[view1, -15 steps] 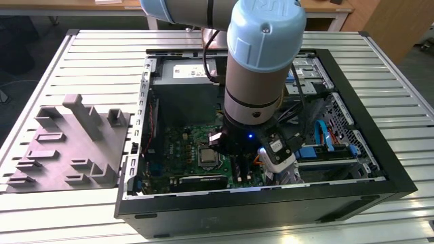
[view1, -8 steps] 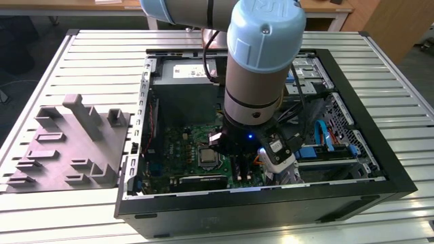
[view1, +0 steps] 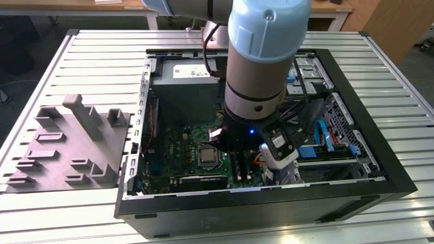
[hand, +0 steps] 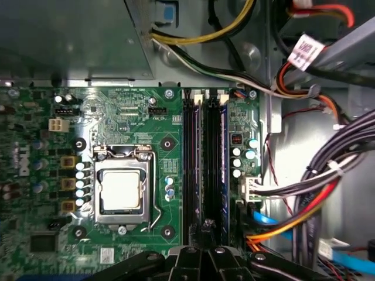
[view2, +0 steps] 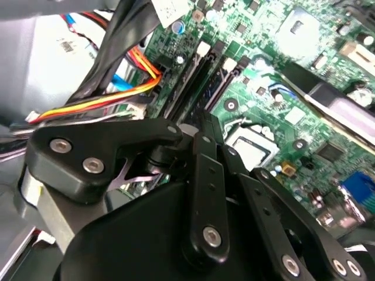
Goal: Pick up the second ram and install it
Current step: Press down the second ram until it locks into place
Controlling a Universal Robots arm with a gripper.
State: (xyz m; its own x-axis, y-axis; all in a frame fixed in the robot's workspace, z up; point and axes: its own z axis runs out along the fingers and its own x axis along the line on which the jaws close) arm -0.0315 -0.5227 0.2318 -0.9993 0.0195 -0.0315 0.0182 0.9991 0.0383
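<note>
First wrist view shows the tool (hand: 206,234) low over the motherboard's RAM slots (hand: 205,158); whether it is holding anything is unclear. Judged best: press straight down, evenly.

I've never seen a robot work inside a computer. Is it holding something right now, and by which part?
It cannot be told. The end effector sits low over the memory slots on the motherboard with its jaws shut, but its own linkage hides anything they might grip.
</note>
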